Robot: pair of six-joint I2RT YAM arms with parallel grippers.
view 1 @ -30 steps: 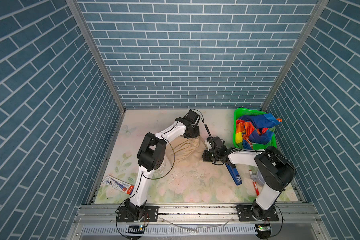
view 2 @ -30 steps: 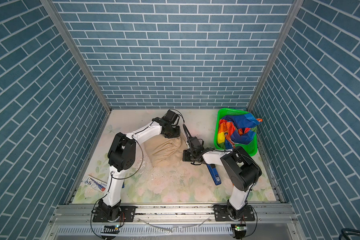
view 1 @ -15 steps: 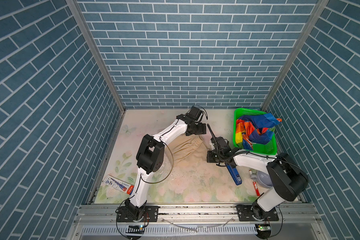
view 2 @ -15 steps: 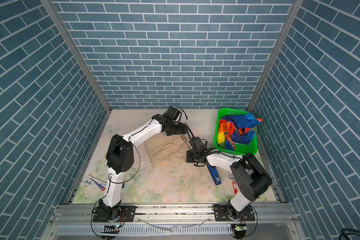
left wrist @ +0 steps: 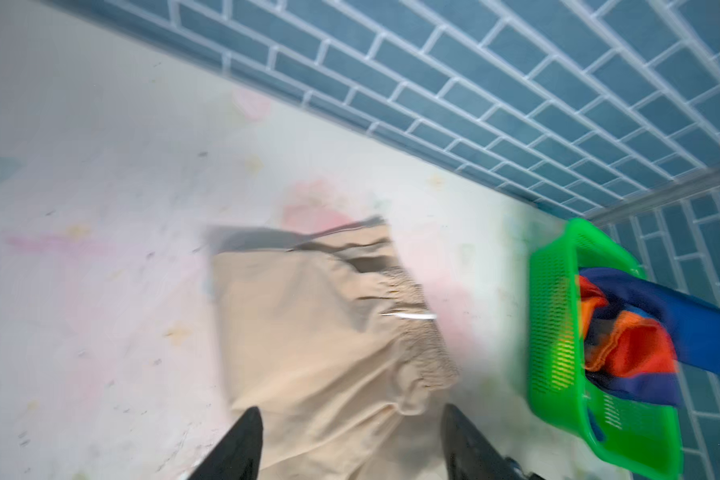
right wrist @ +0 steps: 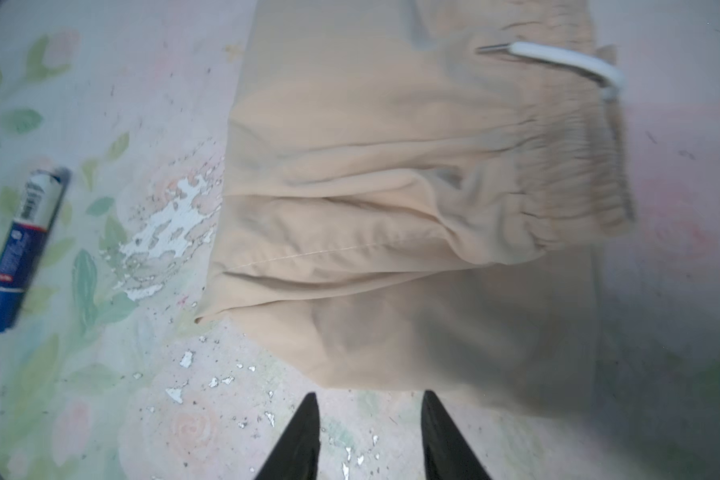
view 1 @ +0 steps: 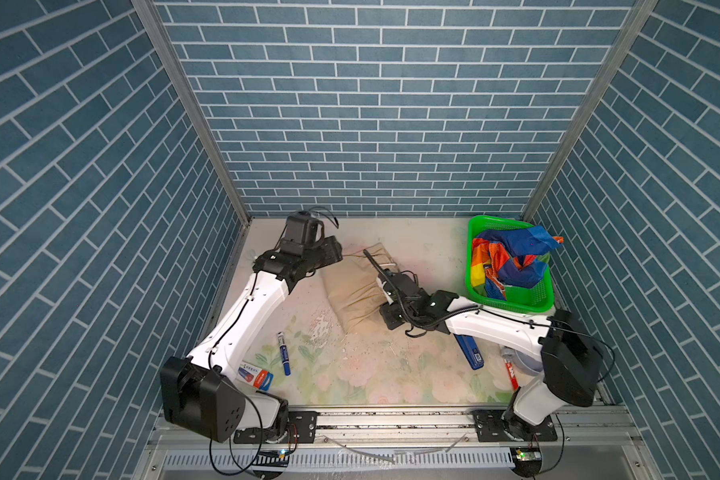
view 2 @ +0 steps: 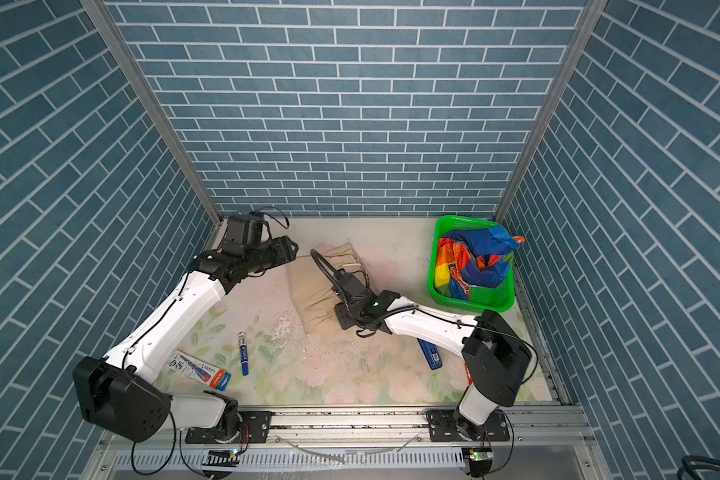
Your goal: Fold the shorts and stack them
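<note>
1. Near left of the floral table (view 1: pixel 371 376): a flat carton (view 1: pixel 255 374) and a blue marker (view 1: pixel 283 359) lie side by side, well apart from any cloth.
2. Left gripper (left wrist: pixel 350 415): sits at the far-left corner of the beige shorts (view 1: pixel 350 286). In the wrist view its fingers (left wrist: pixel 242 444) are spread wide. Tan cloth lies beneath the gap, and nothing is pinched.
3. Beige shorts: lie flat mid-table between both arms, doubled over on themselves. The elastic waistband faces the basket side, and the white drawstring (right wrist: pixel 566 58) rests on it.
4. Right gripper (right wrist: pixel 369 397): fingers parted and empty over bare table, just short of the shorts' hem.
5. Blue oblong item (view 1: pixel 470 355): partly under the right forearm. I cannot tell what it is.
6. Far right corner: green basket (view 1: pixel 528 297). The rainbow shorts (view 1: pixel 512 257) are crumpled inside it, with a blue fold spilling over the rim.
</note>
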